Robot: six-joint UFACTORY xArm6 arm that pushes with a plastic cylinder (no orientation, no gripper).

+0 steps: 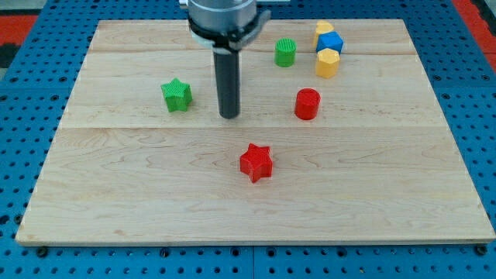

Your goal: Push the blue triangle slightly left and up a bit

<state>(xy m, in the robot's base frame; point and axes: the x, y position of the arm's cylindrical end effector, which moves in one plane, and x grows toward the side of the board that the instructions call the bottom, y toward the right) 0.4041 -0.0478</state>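
Note:
A blue block (pixel 331 43) sits near the view's top right, wedged between two yellow blocks, one above it (pixel 324 29) and one below it (pixel 327 63); its exact shape is hard to make out. My tip (pixel 229 116) rests on the wooden board (pixel 116 201) well to the left of and below the blue block. It is touching no block. The tip stands between a green star (pixel 177 94) on its left and a red cylinder (pixel 307 104) on its right.
A green cylinder (pixel 285 53) stands at the top, left of the blue block. A red star (pixel 256 163) lies below my tip, near the board's middle. Blue perforated table surrounds the board.

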